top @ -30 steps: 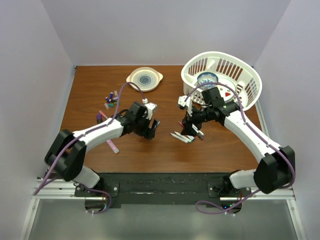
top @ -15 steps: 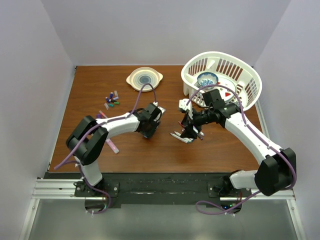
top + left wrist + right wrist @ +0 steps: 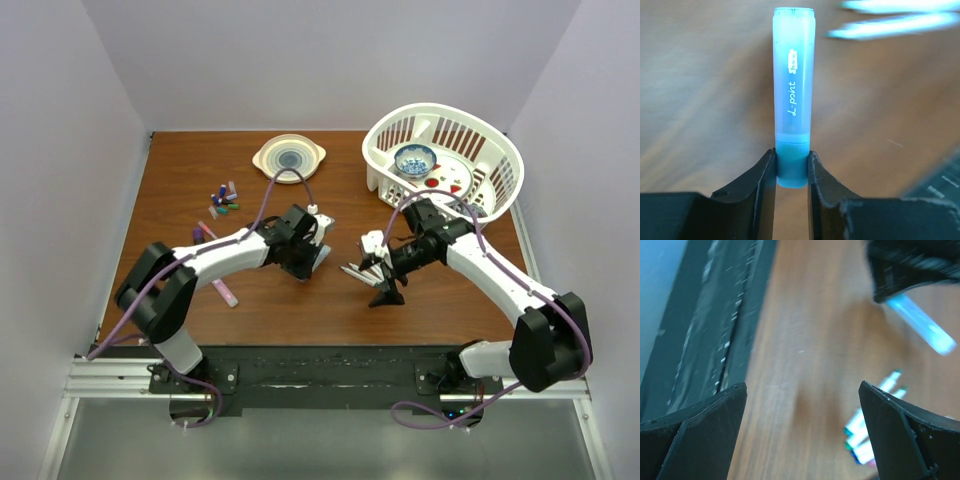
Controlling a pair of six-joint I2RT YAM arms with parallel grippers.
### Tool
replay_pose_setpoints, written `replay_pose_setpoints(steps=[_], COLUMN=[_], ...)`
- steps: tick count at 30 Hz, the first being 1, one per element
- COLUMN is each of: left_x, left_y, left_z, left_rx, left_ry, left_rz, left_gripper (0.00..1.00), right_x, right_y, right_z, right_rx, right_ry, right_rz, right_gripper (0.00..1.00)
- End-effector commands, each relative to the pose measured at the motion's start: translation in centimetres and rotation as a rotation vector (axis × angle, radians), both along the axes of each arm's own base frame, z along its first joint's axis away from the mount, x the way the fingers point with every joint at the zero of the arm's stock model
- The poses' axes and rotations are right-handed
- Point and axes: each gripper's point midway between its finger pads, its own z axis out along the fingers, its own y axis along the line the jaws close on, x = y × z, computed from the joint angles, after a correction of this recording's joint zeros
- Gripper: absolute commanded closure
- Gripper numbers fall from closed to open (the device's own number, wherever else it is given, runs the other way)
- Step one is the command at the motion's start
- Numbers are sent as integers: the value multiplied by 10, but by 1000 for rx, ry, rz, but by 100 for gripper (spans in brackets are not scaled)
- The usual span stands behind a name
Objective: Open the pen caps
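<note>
A light-blue pen [image 3: 792,90] is held pointing straight out from the left pincer [image 3: 791,159], whose fingers are clamped on its darker blue end cap [image 3: 791,172] (lettering runs along the barrel). The right pincer [image 3: 802,390] is spread wide with nothing between its fingers, and a cluster of pens [image 3: 865,440] lies on the desk [image 3: 805,340] just ahead and to one side of it. Loose pen caps [image 3: 222,198] are scattered well apart from the left pincer, on the side away from the right one
</note>
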Motion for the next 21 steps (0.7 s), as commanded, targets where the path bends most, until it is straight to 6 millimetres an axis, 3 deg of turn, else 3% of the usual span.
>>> replay_pose_setpoints(steps=[1,3,5,6,10,15,18,21], left_x=[-52,-71,-87,-95,-114,-122,-125,-126], left_y=[-43,-56,-60,-66,-71,-80,-82,-82], left_z=[41,54,54,62,58,75,82,83], left_rx=[-324,-436,-496,-557,-627,-731,-756,-761], left_ry=[154,225,294,343,493,569,580,585], left_rz=[-202,-266,-304,-327,-353,-391,-414,-421], left_gripper=[100,100,100,100,100,100,100,100], right_x=[-19,-18,-16,-7,-2,-3,-7,-10], right_y=[0,0,2,4,7,16,22,25], right_z=[7,6,4,5,5,-14,-27,-36], right_rx=[89,81,76,71,41,-69,-134,-173], right_ry=[-118,-136,-160,-207,-222,-269,-281,-292], right_rz=[149,153,142,128,93,118,153,178], right_gripper=[1,1,1,1,2,7,15,29])
